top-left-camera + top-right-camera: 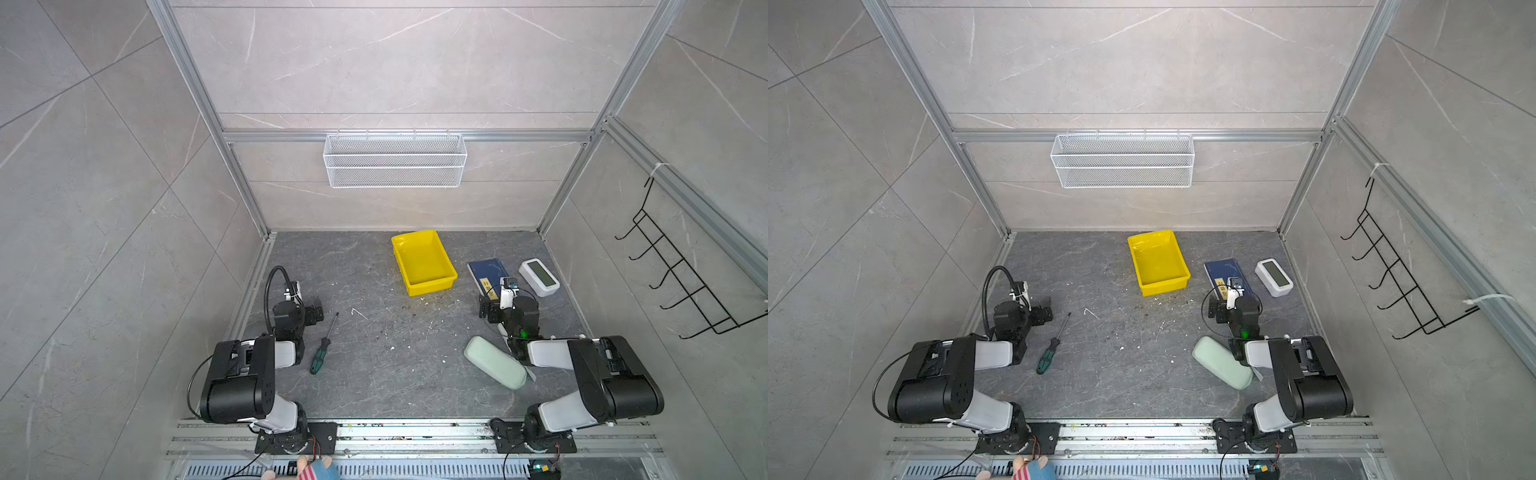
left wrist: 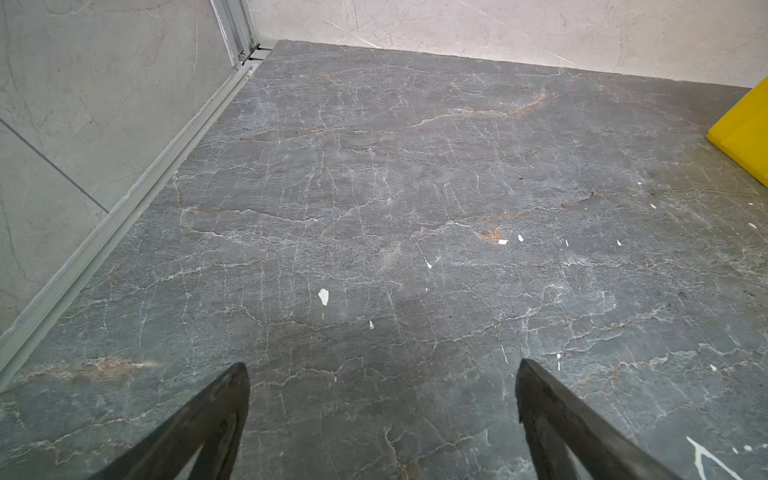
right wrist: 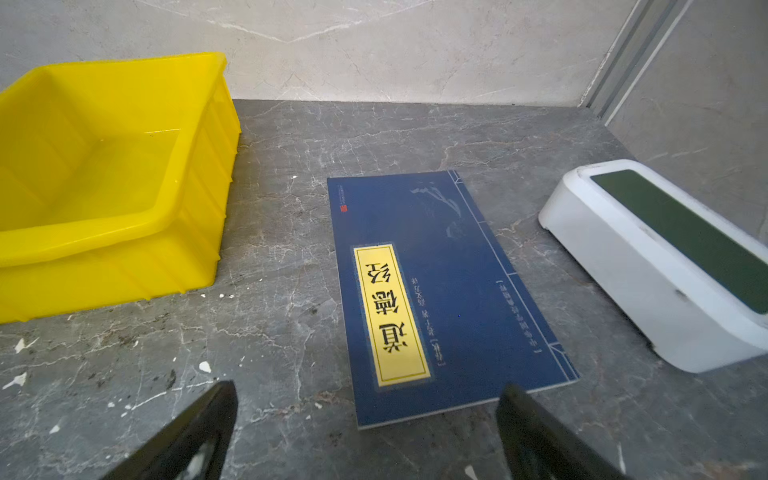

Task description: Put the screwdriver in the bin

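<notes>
Screwdriver [image 1: 324, 345] is seen lying flat on the grey stone table [image 1: 395, 365] towards the near left, its green-and-black handle nearest and its thin shaft aimed away, roughly towards the bin. It is not gripped by anything. A pale green case [image 1: 494, 362] is set at the near right.

Just beside the shaft, on its left and not touching it, the left gripper [image 1: 316, 311] is held with its jaws spread wide; in its wrist view only bare stone is shown between them. The right gripper [image 3: 368, 386] is likewise spread and empty, held low over the near edge of a blue book [image 3: 436, 291].

Further back, the yellow bin [image 1: 432, 286] stands empty, well apart from the screwdriver, with a white device [image 1: 539, 276] beyond the book. A wire mesh basket [image 1: 395, 160] is hung on the back wall.

Trouble is judged most likely at the pickup: the round handle could be rolled aside by a finger landing off-centre, or the tool could pivot if pinched by the slim shaft. At release, the rim could be bridged if the tool is dropped crosswise.
</notes>
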Controlling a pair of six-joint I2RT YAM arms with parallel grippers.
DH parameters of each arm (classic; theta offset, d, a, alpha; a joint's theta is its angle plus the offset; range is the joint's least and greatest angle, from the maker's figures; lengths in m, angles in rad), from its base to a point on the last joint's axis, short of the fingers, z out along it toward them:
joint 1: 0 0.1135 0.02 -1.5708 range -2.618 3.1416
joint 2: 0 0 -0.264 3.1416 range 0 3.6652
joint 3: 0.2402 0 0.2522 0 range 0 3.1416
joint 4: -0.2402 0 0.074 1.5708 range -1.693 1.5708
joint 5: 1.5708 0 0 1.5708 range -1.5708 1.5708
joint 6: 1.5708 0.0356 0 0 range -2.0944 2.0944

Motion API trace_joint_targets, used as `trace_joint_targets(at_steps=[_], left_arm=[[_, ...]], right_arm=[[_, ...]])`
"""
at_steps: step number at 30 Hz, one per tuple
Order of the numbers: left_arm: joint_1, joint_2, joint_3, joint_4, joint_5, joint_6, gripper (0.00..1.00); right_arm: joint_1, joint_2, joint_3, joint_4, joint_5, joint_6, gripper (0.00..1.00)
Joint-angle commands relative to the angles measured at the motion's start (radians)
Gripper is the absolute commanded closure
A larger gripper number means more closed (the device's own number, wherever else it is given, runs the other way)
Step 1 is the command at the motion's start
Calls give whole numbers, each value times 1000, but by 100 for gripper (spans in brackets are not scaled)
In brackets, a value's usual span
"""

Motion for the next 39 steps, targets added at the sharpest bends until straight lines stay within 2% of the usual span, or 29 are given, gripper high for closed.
trace_joint_targets(at_steps=[1,28,31,35,39], left_arm=[[1,-5,17,22,17,9,0],[2,-10,18,23,13,8,0],[1,-56,49,-70,13,10,0],[0,-157,78,-219,11,23,0],[-5,-267,90,-364,18,40,0]], right_arm=[[1,8,18,16,-9,-11,1],[1,3,13,23,-9,-10,1],[2,-24,5,27,-2,-6,1],[1,-140,44,-158,-8,-15,1],[1,-263,33,-238,-16,-10,1]])
